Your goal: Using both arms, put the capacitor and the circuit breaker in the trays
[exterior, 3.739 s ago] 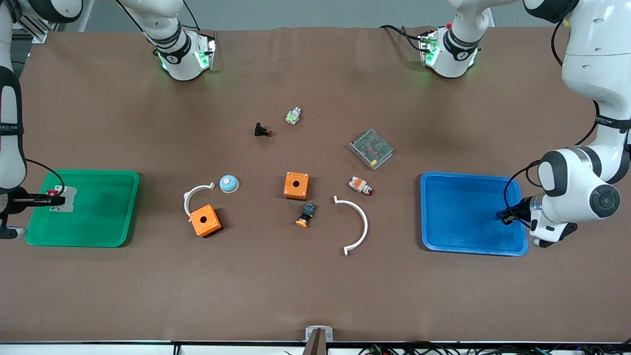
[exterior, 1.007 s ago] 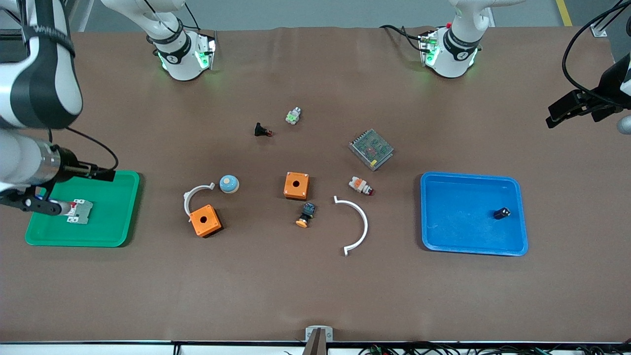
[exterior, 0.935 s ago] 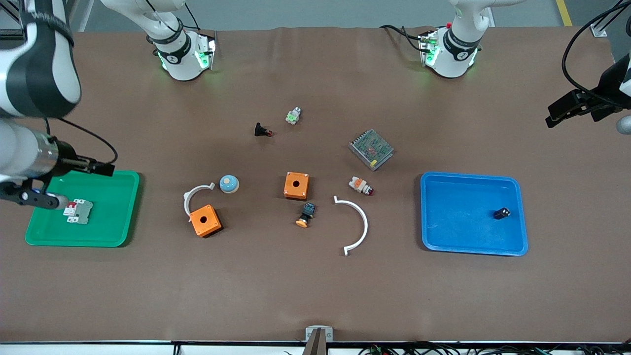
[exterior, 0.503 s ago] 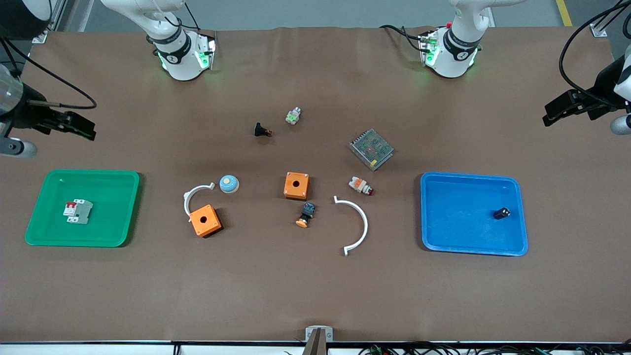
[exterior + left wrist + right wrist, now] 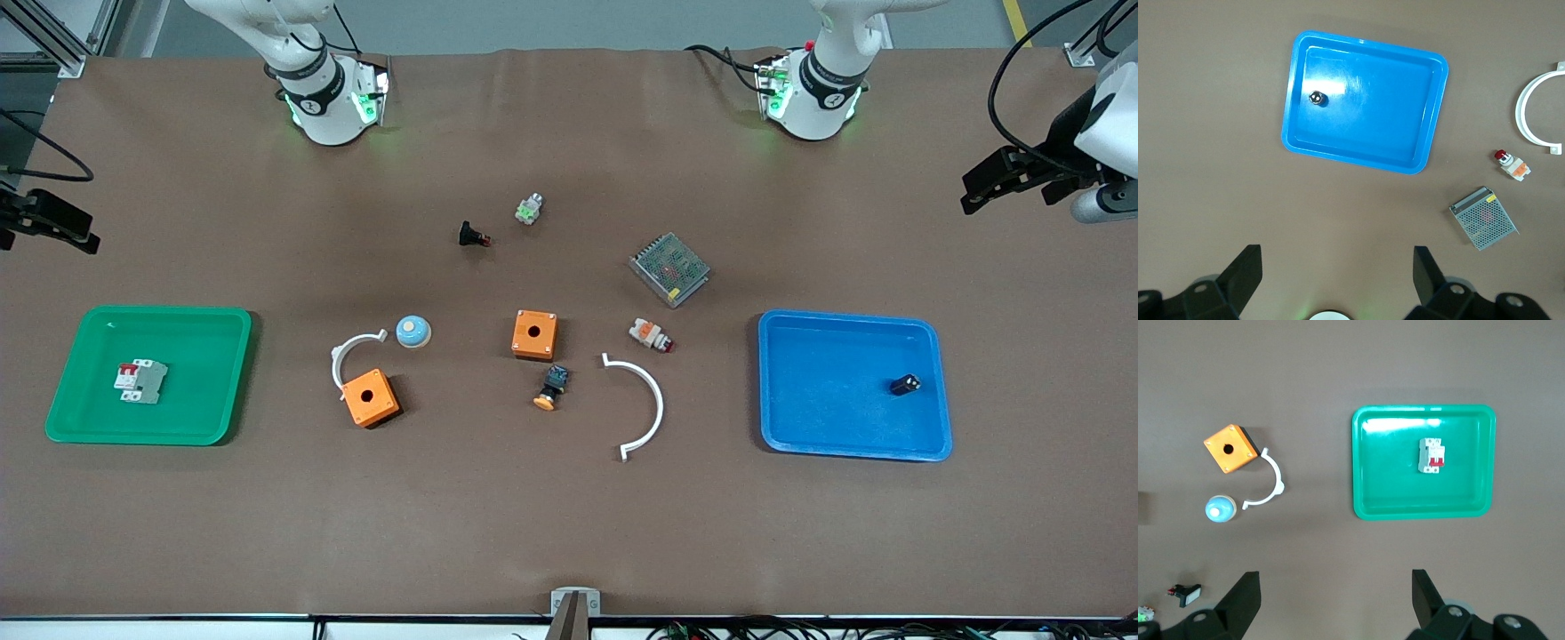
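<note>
both fingers (image 5: 1338, 280) (image 5: 1335, 600) apart over brown table (image 5: 569, 516)

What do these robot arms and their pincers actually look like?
Both arms have glossy white shells with black joint bands; green lights glow at the bases. Loose black cables trail beside them. The left gripper and right gripper are black, each with two flat, wedge-shaped fingers.
</note>
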Controlling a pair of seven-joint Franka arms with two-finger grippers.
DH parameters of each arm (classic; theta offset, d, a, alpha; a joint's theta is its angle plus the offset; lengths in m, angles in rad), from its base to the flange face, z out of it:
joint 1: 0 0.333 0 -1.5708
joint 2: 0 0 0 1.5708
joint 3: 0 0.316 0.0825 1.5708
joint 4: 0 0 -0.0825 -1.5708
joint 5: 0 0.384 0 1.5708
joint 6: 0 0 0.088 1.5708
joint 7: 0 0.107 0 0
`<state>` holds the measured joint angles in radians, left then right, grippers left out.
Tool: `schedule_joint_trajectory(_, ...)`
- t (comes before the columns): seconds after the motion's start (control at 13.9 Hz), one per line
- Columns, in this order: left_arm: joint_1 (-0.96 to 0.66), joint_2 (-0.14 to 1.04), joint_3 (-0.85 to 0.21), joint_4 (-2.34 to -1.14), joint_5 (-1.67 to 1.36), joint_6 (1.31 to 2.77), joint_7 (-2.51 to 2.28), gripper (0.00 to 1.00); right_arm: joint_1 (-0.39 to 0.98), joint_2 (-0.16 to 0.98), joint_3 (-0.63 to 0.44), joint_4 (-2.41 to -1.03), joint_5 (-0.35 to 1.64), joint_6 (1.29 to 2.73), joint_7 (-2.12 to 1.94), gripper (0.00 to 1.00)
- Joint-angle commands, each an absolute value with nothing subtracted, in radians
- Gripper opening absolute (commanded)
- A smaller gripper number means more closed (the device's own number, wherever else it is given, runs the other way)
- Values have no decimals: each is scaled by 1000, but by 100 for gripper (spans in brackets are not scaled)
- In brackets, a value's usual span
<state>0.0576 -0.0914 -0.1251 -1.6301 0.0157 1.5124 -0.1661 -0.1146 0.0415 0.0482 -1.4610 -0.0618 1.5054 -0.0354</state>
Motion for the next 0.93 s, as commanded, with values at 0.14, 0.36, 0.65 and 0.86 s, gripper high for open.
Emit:
schedule_joint_trajectory(0.14,60,-92,-124,-1603,28,1516,-149,100,-109,58,61,-1430,-45,1502,-41,100)
schedule_joint_trajectory(0.36,61,-91,-124,-1598,26,1514,-149,100,-110,58,61,-1425,-51,1506,-43,100)
schedule_joint_trajectory(0.65,61,-92,-124,-1598,26,1514,-147,100,-109,60,61,-1413,-38,1560,-41,100)
schedule_joint_trajectory(0.86,61,-91,-124,-1600,25,1513,-147,100,-109,60,61,-1413,-31,1565,-41,100)
